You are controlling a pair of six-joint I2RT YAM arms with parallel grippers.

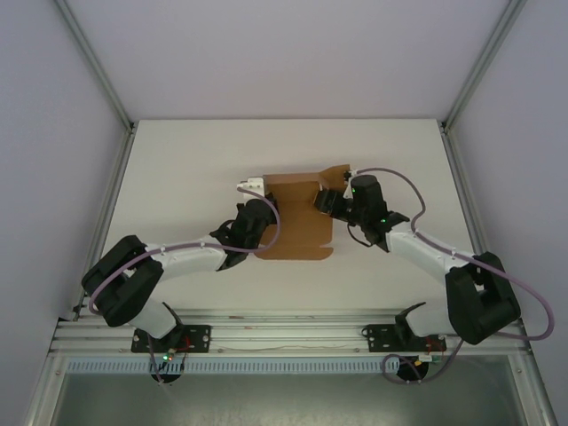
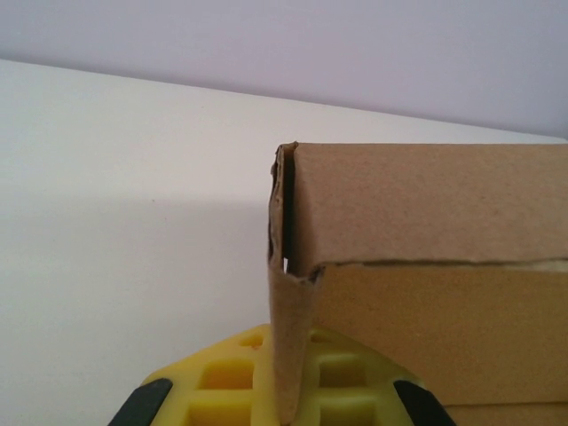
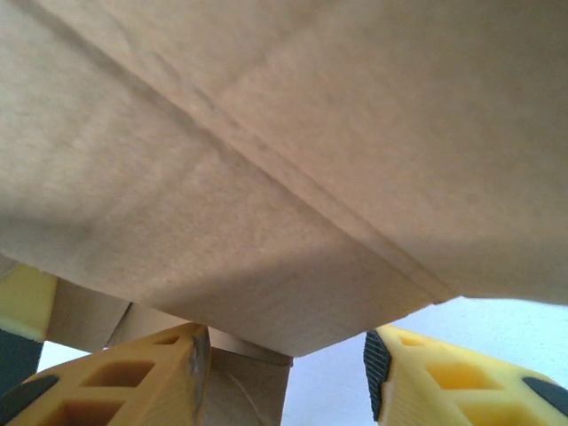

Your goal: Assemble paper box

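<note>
Left gripper (image 2: 282, 398) clamps the box (image 1: 297, 217) wall; we should close the open right gripper (image 3: 284, 373) squarely on the flap (image 3: 248, 383) between its fingers, without creasing.

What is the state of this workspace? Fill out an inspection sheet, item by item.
Surface: white table, matte, evenly lit.
Job's things: the paper box, brown cardboard, partly folded, mid-table between the arms.
Clutter: nothing seen.
Grippers: left gripper shut on a flap at the box's corner; right gripper at the box's right edge, fingers apart.
Cables: cables loop along each arm; the left one arcs by the box's left edge.
Surroundings: pale walls, metal frame posts.
</note>
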